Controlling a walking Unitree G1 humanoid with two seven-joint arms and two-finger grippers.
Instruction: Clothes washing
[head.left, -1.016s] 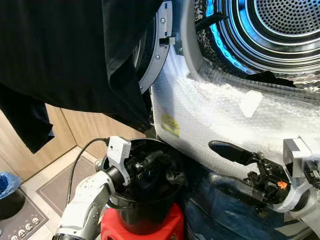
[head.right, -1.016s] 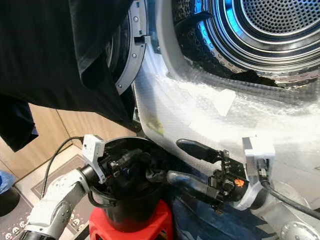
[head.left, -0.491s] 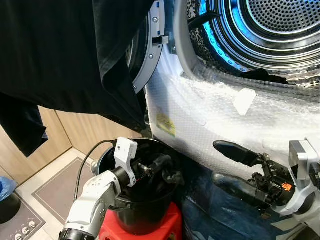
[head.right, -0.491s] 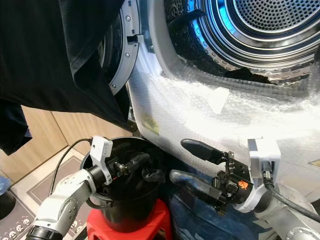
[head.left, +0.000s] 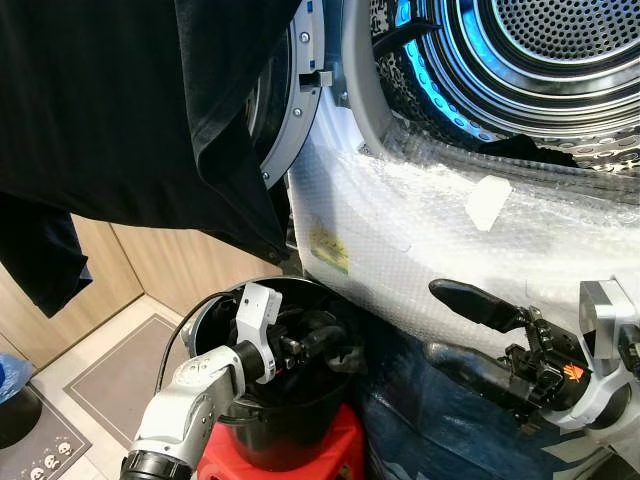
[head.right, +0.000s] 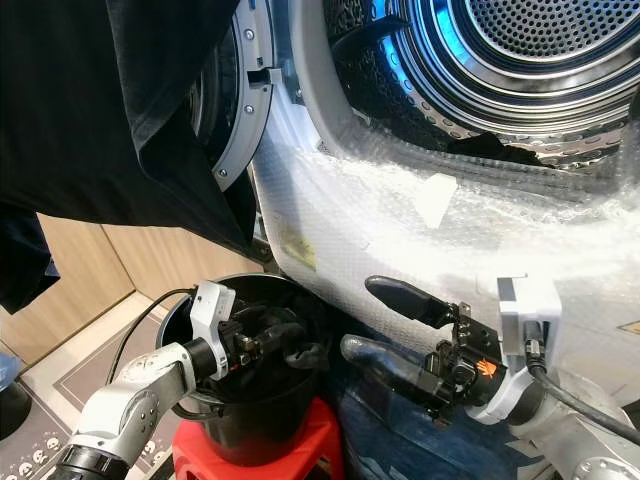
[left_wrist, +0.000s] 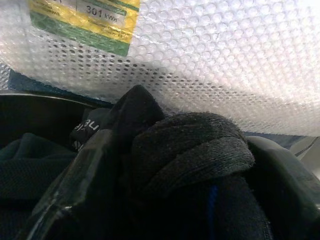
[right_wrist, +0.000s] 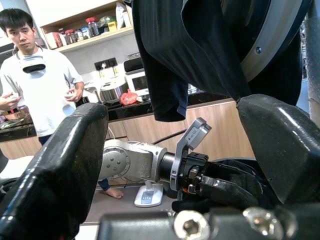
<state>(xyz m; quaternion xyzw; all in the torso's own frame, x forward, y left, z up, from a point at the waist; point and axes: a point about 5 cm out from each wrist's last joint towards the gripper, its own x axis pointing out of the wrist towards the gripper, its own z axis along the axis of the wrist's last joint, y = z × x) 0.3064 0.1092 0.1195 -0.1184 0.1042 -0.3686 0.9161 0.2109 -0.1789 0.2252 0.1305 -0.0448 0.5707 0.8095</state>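
A black bucket (head.left: 275, 425) stands on a red stool (head.left: 335, 455) in front of the washer. Dark clothes (head.left: 335, 345) lie in the bucket. My left gripper (head.left: 312, 338) reaches into the bucket and is open around a dark knitted garment (left_wrist: 192, 145), which bunches between its fingers. My right gripper (head.left: 447, 325) hovers open to the right of the bucket, close to the washer's front, with nothing between its fingers. The washer's open drum (head.left: 560, 40) is above, with a dark piece of cloth (head.left: 520, 150) lying at its lip.
A large black garment (head.left: 120, 110) hangs over the open washer door (head.left: 300, 120) at upper left. Bubble wrap (head.left: 450, 240) covers the washer front. A blue bag (head.left: 430, 430) lies below my right gripper. A person (right_wrist: 37, 85) stands by a kitchen counter behind.
My left gripper has sunk a little lower into the bucket around the dark garment. The head view has shifted slightly; my right gripper stays open in place.
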